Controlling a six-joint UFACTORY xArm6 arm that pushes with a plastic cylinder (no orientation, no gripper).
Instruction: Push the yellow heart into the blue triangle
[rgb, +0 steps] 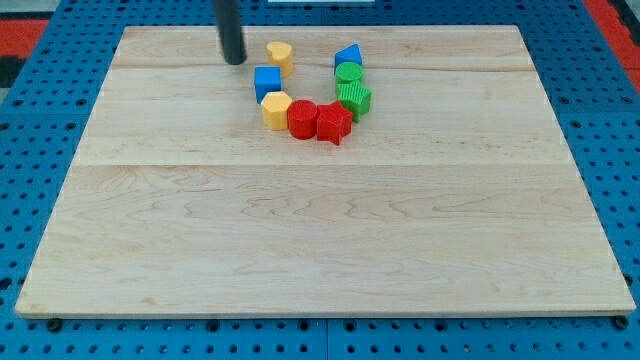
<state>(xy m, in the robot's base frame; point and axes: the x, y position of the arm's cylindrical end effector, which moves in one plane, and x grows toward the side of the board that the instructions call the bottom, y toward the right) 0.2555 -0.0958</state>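
The yellow heart (280, 54) lies near the top of the wooden board (320, 220). The blue triangle (348, 56) lies to its right, with a gap between them. My tip (234, 60) stands on the board just left of the yellow heart, a short gap apart. The rod rises out of the view's top.
Below the heart sits a blue cube (267, 81). A yellow hexagon (276, 109), a red cylinder (302, 118) and a red star (333, 123) curve rightward. A green star (354, 100) and a green cylinder (348, 73) rise up to the blue triangle.
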